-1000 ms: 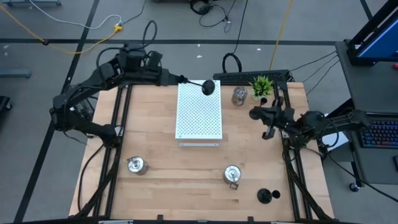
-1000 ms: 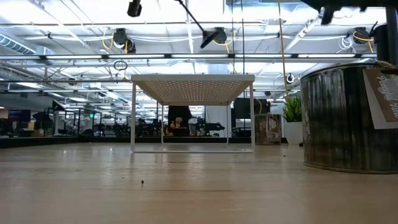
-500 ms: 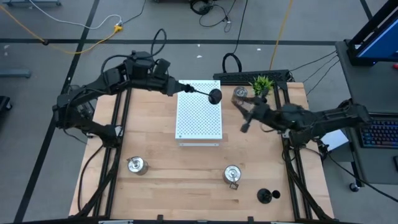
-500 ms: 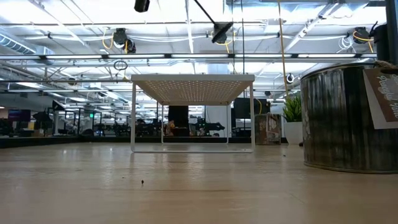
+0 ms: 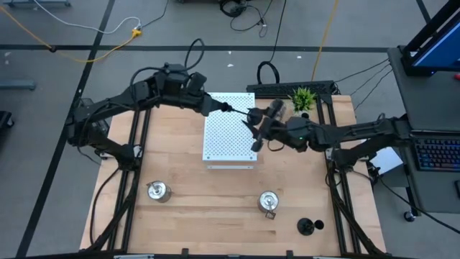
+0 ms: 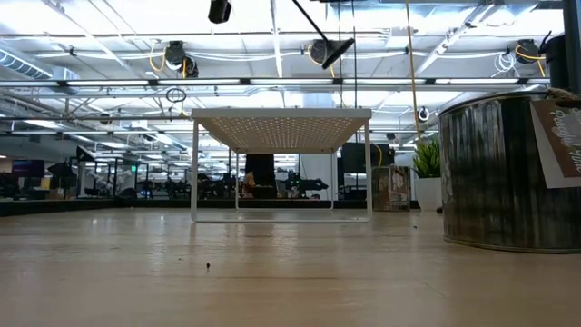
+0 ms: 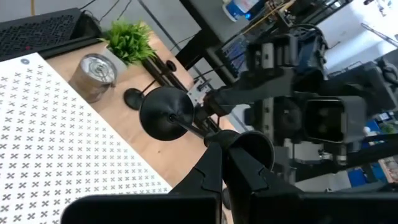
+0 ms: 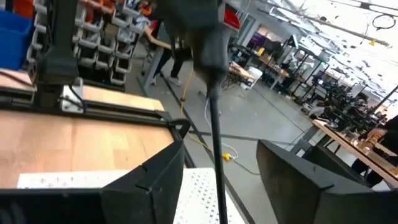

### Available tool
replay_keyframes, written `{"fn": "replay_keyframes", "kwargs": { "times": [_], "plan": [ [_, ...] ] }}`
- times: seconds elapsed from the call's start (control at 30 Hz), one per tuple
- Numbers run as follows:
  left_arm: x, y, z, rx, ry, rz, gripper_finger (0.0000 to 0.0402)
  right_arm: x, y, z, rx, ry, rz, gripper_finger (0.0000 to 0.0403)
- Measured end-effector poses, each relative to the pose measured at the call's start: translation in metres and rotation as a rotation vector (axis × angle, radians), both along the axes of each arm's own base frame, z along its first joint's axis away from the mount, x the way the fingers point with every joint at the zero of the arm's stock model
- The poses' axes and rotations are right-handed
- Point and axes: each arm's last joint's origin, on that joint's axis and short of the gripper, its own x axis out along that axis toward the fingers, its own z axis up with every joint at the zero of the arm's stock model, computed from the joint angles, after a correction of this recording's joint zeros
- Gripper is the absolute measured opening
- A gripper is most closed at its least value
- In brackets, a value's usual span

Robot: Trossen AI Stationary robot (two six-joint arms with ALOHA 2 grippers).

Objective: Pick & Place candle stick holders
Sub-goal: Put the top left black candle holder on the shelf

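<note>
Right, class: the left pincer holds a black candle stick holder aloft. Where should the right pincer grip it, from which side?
Probably the thin stem of the black candle stick holder, between left pincer and round base, coming from opposite the left pincer: the stem fits between the right pincer's open fingers.

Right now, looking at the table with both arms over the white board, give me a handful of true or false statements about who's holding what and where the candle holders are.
1. The left gripper is shut on the cup end of a black candle holder. True.
2. That black candle holder stands on the white perforated board. False: it is held in the air above the board, stem roughly level.
3. The right gripper has its fingers apart beside the held holder. True.
4. Two silver candle holders sit on the wood near the front edge. True.
5. The green plant is on the white board. False: it stands off the board, near the table's back right corner.
</note>
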Motion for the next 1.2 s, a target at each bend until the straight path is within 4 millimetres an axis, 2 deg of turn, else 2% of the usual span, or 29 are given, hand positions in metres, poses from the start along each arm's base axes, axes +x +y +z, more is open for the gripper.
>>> {"fn": "replay_keyframes", "kwargs": {
  "times": [0.37,0.63,0.8,1.2],
  "plan": [
    [0.009,-0.006,-0.006,0.005,0.025,-0.008,0.0002,0.013,-0.013,-0.013,0.044,0.022,0.001,0.0204],
    [0.027,-0.005,-0.015,-0.005,0.009,-0.052,0.0002,0.013,-0.018,-0.014,0.073,0.025,0.0,0.0203],
    [0.028,-0.004,-0.017,-0.013,0.015,-0.056,0.0002,0.013,-0.02,-0.016,0.098,0.027,-0.011,0.0201],
    [0.028,-0.002,-0.02,-0.01,0.042,-0.037,0.0002,0.012,-0.02,-0.018,0.114,0.042,-0.014,0.014]
  ]
}}
